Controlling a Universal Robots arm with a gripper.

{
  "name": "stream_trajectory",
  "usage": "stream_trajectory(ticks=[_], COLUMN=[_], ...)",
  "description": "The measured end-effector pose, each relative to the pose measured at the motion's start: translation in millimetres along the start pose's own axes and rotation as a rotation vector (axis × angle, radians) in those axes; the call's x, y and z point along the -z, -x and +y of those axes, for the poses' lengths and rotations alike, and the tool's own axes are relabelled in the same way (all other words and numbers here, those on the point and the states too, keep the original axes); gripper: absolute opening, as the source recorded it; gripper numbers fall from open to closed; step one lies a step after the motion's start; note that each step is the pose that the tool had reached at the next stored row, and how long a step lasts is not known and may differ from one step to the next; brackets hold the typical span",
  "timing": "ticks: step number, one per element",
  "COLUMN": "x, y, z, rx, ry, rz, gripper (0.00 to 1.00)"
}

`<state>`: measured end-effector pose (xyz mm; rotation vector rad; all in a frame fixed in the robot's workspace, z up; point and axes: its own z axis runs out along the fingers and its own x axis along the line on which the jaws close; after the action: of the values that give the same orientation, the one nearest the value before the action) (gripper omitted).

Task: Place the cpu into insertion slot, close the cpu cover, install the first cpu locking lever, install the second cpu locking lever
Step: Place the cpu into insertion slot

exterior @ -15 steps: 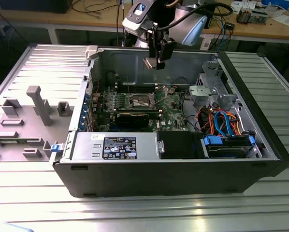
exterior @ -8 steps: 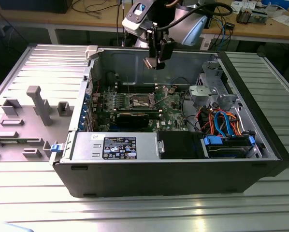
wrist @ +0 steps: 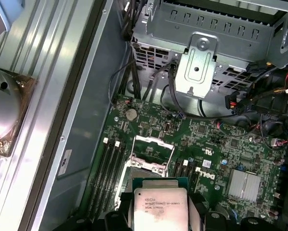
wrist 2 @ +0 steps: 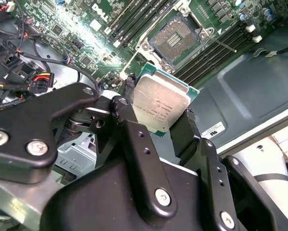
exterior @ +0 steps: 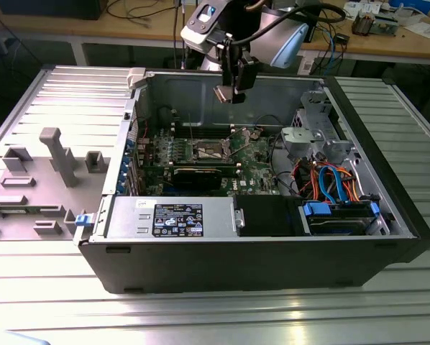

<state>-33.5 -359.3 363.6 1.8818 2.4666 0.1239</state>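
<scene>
**Ribbed metal table, open computer case, chip held clear of the socket**

Ribbed metal table carries a black computer case lying on its side with the side panel off, and wooden benches with cables run along the back of the room. Grey plastic fixtures stand on the table beside the case, toward the exterior view's left.

Inside the case, the green motherboard lies on the case floor. The insertion slot sits near the middle of the board, with its contact field bare and nothing seated in it. Long black memory slots flank it. The cpu cover is swung up off the socket, a silver frame at the socket edge that faces the metal drive cage.

The gripper hangs above the board near the case's far wall. Its black fingers are clamped on opposite edges of the cpu. The chip is in the air, well apart from the socket and tilted, and its dull silver top faces the cameras in both wrist views. A black expansion card crosses the board on the side of the socket toward the labelled power supply, which sits along the case's near edge.
</scene>
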Motion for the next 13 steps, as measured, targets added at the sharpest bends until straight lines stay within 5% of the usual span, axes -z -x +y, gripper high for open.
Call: stream_trajectory(ticks=[13], x=[0.0], y=[0.0], z=[0.0], rx=[-0.145], ry=[0.0028], rz=[-0.0125], gripper=[0.54])
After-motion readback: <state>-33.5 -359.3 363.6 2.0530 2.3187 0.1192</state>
